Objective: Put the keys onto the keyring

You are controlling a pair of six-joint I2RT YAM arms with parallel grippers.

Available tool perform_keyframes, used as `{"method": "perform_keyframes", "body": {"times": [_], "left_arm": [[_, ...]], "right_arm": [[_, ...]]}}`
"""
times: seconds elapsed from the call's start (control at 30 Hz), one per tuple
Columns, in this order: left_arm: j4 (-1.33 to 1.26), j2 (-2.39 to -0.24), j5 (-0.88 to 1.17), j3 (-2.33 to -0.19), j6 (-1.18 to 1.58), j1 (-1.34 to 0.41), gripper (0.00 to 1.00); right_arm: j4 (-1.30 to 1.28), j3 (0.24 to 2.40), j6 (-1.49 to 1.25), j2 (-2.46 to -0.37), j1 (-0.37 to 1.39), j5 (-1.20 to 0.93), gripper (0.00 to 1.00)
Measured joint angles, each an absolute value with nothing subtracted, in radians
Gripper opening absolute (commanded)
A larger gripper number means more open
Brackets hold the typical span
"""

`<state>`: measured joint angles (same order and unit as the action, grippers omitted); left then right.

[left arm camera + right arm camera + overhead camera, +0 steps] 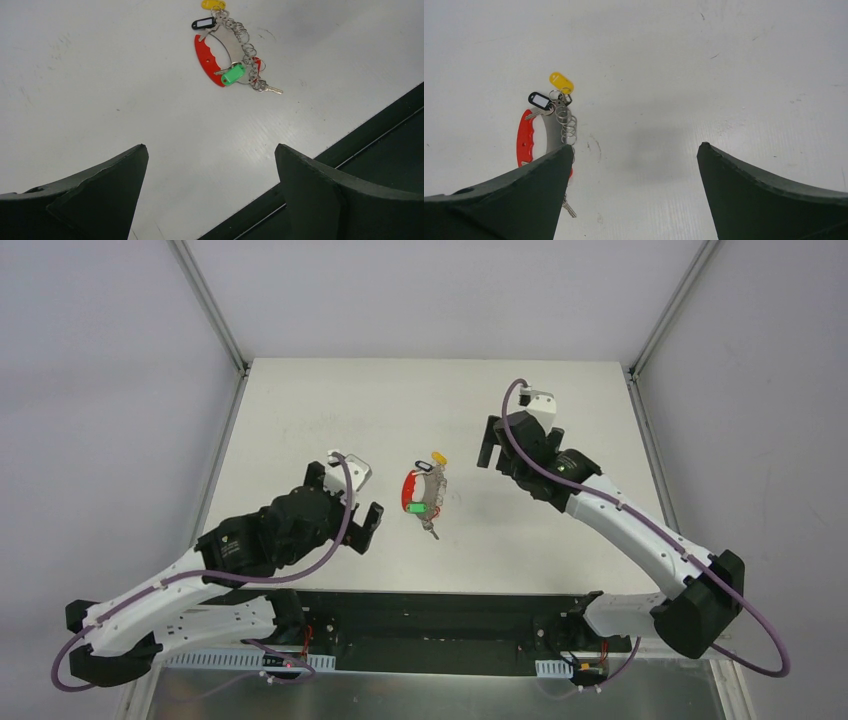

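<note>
Left claw [210,146], right claw [635,146]: both spread wide, gripping nothing. Green-tagged key [233,74] on keyring [206,56] shows from left wrist, not right.

The lower end of the red curved plastic keyring [524,140] is hidden behind a dark finger [514,200] in the right wrist view, and the yellow plastic tag [213,4] is clipped by the top edge in the left.
</note>
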<state>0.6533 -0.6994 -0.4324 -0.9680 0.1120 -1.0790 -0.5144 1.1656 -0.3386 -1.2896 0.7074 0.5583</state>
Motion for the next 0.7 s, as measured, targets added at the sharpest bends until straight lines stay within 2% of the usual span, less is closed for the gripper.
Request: {"method": "perform_keyframes", "body": {"times": [0.17,0.43,0.7], "left_arm": [[0.648,-0.793,-0.461,-0.995,0.17,-1.079,0.99],[0.579,-0.947,-0.632,-1.008,0.257,-1.079,0.99],[0.436,-1.095,-0.706,-1.009,0.208,-1.079,0.99]], "right_arm": [[-0.562,1.165,-0.339,-1.248,0.707,0.6,0.99],[-0.682,1.223,-0.364,-1.237,0.707,0.656,0.99],[-0.643,1.205,-0.329,-1.154,0.707,0.543,0.99]]}}
